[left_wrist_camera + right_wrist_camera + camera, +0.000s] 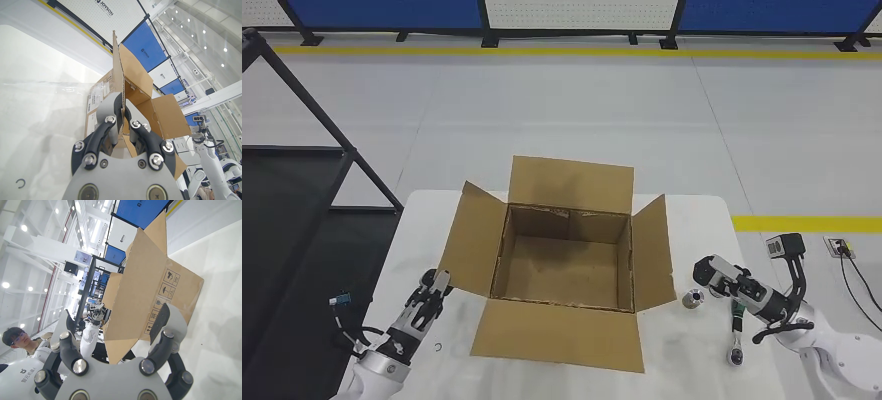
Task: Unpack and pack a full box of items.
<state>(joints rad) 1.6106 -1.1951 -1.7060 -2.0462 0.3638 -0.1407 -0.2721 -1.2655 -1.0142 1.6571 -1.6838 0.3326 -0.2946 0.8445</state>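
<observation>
From the top, the box (560, 272) sits open in the middle of the table (692, 215), with nothing inside that I can see. Its left flap (470, 240) sticks out toward the left gripper (439, 282), which is right at the flap's near corner. The right gripper (704, 270) is just beside the right flap (652, 255). A wrench (735, 335) and a small round part (694, 297) lie on the table close to it. I think the right arm is the nearer one to put them in the box.

The left wrist view shows what the top cannot. The fingers (118, 106) are pinched tight on the edge of the left flap (118, 72), which runs straight away from them.

In the right wrist view the fingers (160, 321) are wide apart and hold nothing. The box (143, 291) is ahead of them, not touching.
</observation>
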